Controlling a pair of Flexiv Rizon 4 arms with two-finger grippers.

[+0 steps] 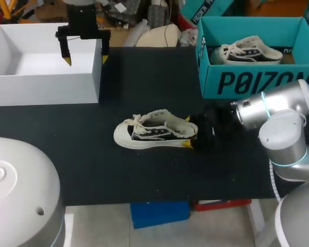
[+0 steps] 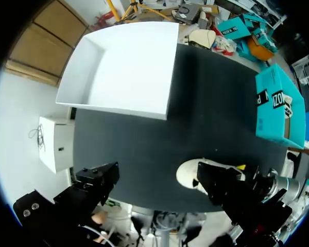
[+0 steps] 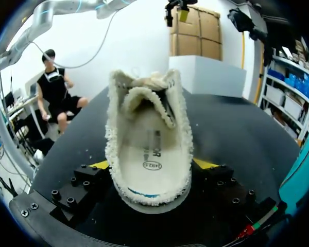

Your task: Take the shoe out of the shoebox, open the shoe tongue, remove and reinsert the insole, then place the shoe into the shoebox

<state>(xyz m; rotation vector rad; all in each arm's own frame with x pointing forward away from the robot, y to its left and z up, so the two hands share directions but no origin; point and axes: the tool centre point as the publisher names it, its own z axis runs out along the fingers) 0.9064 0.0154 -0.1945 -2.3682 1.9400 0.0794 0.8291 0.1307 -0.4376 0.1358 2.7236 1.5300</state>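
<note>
Head view: the left gripper [image 1: 85, 57] hangs by the white box [image 1: 41, 82], fingers apart; the right gripper [image 1: 187, 132] clamps the canvas shoe [image 1: 149, 134] at its heel on the black table [image 1: 92, 170]. Left wrist view: the shoe lies partly hidden behind the right finger. Right wrist view: heel pinched between both yellow tips.

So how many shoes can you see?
2. The first shoe lies on the table, heel gripped by the right hand; the second shoe sits inside the teal shoebox. None seems hidden.
</note>
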